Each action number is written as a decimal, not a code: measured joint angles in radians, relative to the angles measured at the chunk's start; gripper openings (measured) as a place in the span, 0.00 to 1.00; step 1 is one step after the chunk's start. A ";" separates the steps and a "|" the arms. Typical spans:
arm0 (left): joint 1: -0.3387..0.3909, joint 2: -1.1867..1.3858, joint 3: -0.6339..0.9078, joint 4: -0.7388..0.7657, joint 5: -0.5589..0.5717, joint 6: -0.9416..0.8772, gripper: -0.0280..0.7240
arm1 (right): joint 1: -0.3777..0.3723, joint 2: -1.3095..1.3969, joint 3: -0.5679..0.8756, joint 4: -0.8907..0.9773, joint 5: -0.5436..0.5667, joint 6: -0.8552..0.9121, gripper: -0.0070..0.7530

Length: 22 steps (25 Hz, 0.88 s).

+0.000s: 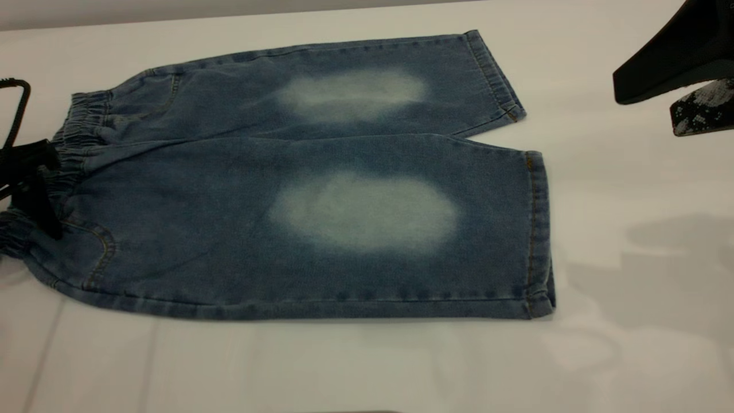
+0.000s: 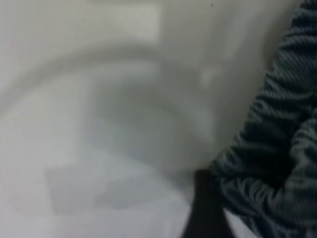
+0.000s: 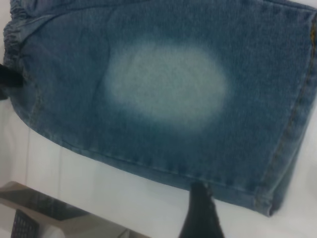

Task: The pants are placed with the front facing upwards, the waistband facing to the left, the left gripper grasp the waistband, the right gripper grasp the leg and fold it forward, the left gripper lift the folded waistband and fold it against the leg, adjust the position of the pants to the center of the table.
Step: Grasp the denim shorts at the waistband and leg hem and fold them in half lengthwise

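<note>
Pants (image 1: 298, 195) flat on table (image 1: 631, 321), waistband (image 1: 69, 155) leftward. Left end effector (image 1: 34, 189) at waistband, right end effector (image 1: 682, 80) over bare table beyond leg hems; grip state of right: open; of left: cannot tell.

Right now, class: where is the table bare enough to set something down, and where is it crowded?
Bare table runs along the pants' near edge and beyond the leg hems, beneath the right gripper. It is crowded at the waistband, where the left gripper sits.
</note>
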 joint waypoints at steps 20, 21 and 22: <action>-0.049 -0.094 0.002 -0.178 0.109 0.292 0.17 | 0.182 0.491 -0.009 0.169 0.006 -0.044 0.60; -0.054 -0.100 0.002 -0.198 0.111 0.308 0.17 | 0.197 0.513 -0.010 0.198 -0.008 -0.067 0.60; -0.058 -0.109 0.002 -0.218 0.117 0.320 0.17 | 0.205 0.529 -0.011 0.224 -0.022 -0.089 0.60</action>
